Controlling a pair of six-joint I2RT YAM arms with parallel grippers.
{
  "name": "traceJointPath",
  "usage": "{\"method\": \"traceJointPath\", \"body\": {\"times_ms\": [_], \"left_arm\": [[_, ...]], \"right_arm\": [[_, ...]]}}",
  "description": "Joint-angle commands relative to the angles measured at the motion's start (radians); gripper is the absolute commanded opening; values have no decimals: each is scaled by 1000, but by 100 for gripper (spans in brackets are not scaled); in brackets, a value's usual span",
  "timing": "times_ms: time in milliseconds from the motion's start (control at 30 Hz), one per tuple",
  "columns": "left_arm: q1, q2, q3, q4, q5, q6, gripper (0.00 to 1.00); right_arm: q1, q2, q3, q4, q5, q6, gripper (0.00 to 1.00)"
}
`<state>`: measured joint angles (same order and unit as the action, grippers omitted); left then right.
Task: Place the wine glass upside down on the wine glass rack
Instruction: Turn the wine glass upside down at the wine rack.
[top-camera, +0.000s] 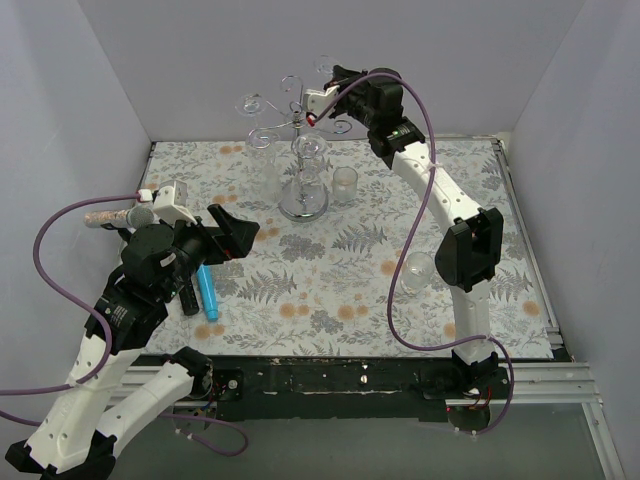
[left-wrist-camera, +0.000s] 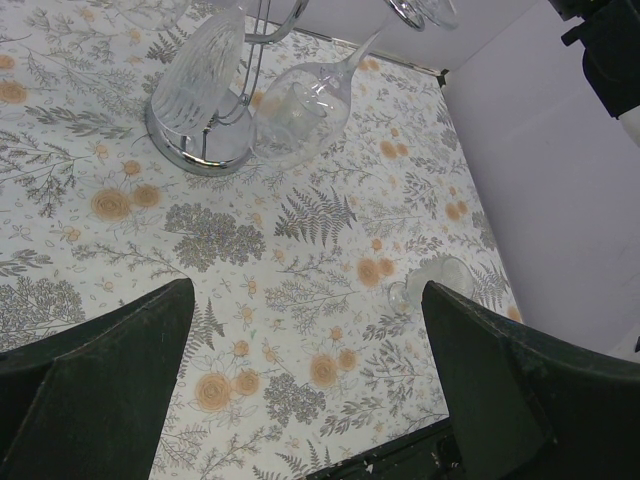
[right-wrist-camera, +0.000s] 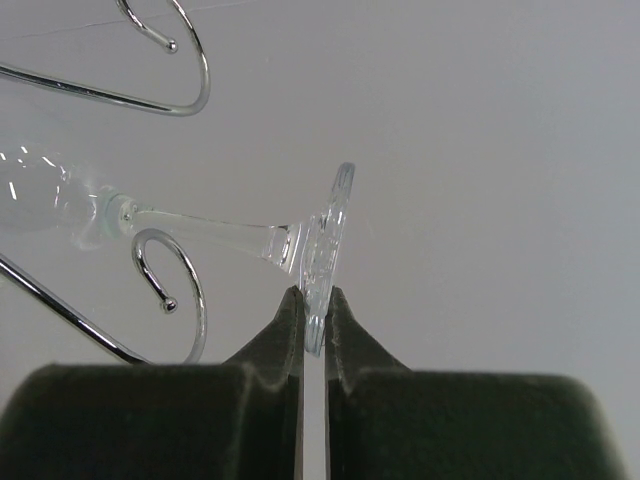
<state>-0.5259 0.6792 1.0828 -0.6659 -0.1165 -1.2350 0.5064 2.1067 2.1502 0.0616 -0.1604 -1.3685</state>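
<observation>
The right gripper (right-wrist-camera: 314, 322) rises from 6 o'clock, its dark jaws pinched on the lower rim of the wine glass (right-wrist-camera: 215, 237) foot, seen edge-on at centre. The stem runs out toward 9 o'clock, where the bowl is blurred. Two curled arms of the wine glass rack (right-wrist-camera: 195, 75) show: one at 11 o'clock, one just under the stem at 8 o'clock. Behind is a plain pale wall (right-wrist-camera: 480, 150).

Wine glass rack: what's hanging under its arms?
Under the arms of the wine glass rack, a ribbed glass and a plain glass hang bowl-down by the pole. The right claw pinches the wine glass by its foot. The plain glass's foot shows at the top edge.
</observation>
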Motion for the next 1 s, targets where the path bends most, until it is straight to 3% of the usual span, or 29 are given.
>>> {"method": "traceJointPath", "body": {"times_ms": [0,533,967], "left_arm": [[-2,-9,0,2,-11,5,98],[-2,-13,-7,6,-9,0,98],[-2,-9,-14,12,-6,2,98]], "right_arm": [[21,-11,63,38,-51,-26,1],[23,-54,25,-31,-159,-196,1],[26,-114,-44,-34,-197,-218,1]]}}
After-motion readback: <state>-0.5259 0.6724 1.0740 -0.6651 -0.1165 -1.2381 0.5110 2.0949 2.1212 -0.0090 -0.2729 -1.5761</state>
